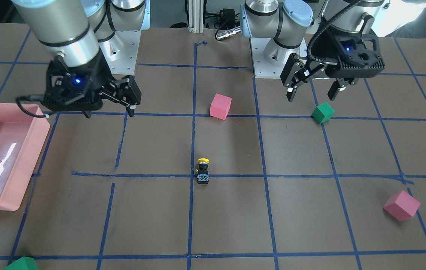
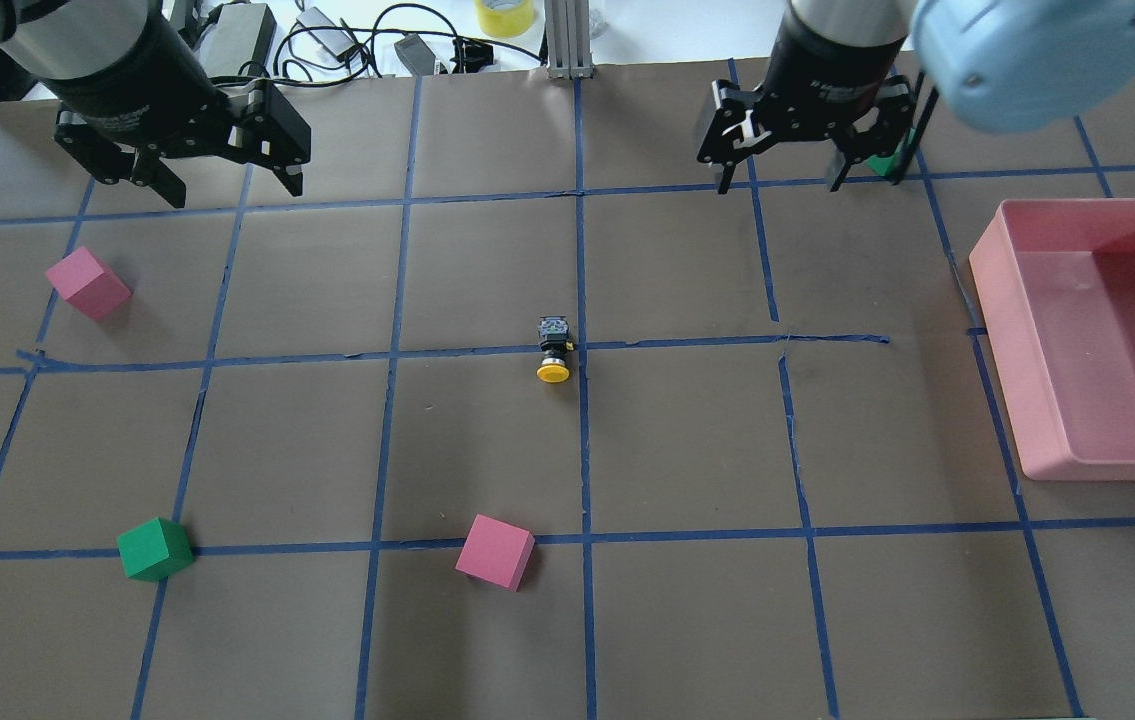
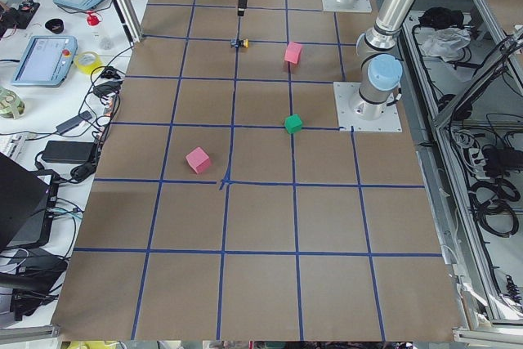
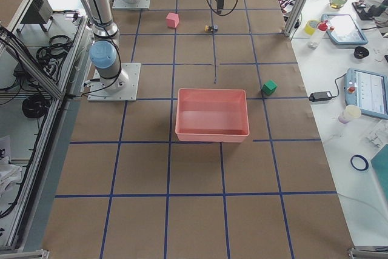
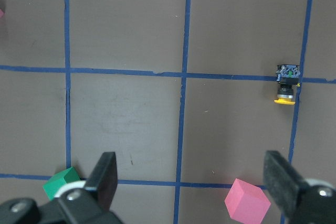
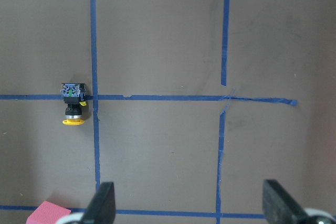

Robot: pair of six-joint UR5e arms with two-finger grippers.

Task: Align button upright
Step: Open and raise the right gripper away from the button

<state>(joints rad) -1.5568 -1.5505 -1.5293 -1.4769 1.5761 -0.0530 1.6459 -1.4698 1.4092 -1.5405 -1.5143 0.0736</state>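
The button (image 2: 553,350) lies on its side near the middle of the table, beside a blue tape crossing. Its yellow cap points toward the robot and its black and blue base points away. It also shows in the front view (image 1: 202,170), the left wrist view (image 5: 286,85) and the right wrist view (image 6: 73,106). My left gripper (image 2: 232,190) is open and empty, hanging high over the far left of the table. My right gripper (image 2: 780,184) is open and empty, high over the far right. Both are well apart from the button.
A pink cube (image 2: 495,552) and a green cube (image 2: 155,549) sit on the robot's near side. Another pink cube (image 2: 87,283) is at the left. A second green cube (image 2: 887,160) is partly hidden behind the right gripper. A pink tray (image 2: 1002,350) stands at the right edge.
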